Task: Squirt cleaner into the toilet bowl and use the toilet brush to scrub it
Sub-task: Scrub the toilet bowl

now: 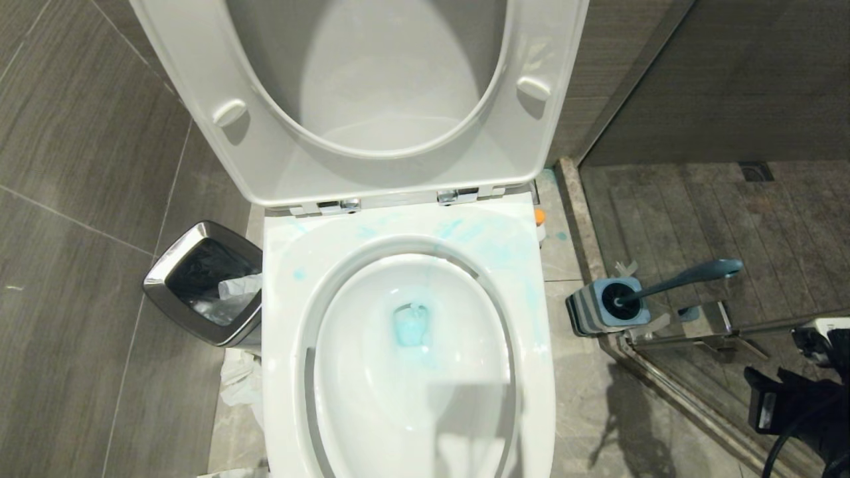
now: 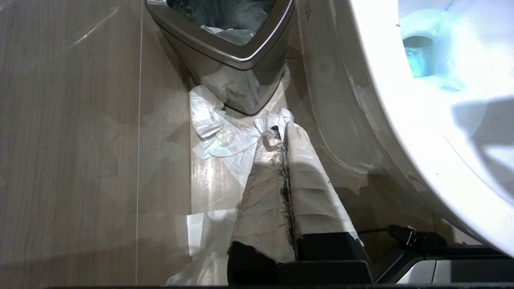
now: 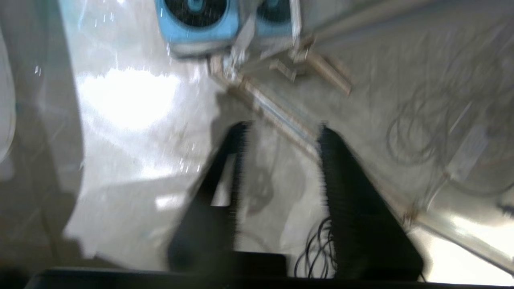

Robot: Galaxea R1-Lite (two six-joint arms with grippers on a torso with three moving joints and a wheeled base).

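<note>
The white toilet bowl [image 1: 285, 345] fills the middle of the head view, with its seat and lid [image 1: 372, 153] raised. Turquoise cleaner [image 1: 410, 325] tints the water at the drain and smears the back of the rim. The toilet brush [image 1: 690, 275] stands in its light-blue holder [image 1: 607, 305] on the floor to the right, its teal handle leaning right. My right gripper [image 3: 281, 130] hangs open above the floor, short of the holder [image 3: 196, 20], with nothing between its fingers. My left gripper [image 2: 281, 130], its fingers wrapped in white, is shut and empty, low beside the bowl's outer wall [image 2: 341, 100].
A square steel waste bin [image 1: 202, 282] stands left of the toilet, with crumpled white paper [image 1: 242, 382] on the floor in front of it. A glass shower door and its metal sill [image 1: 697, 392] run close behind the brush holder. My right arm [image 1: 790, 405] shows at the lower right.
</note>
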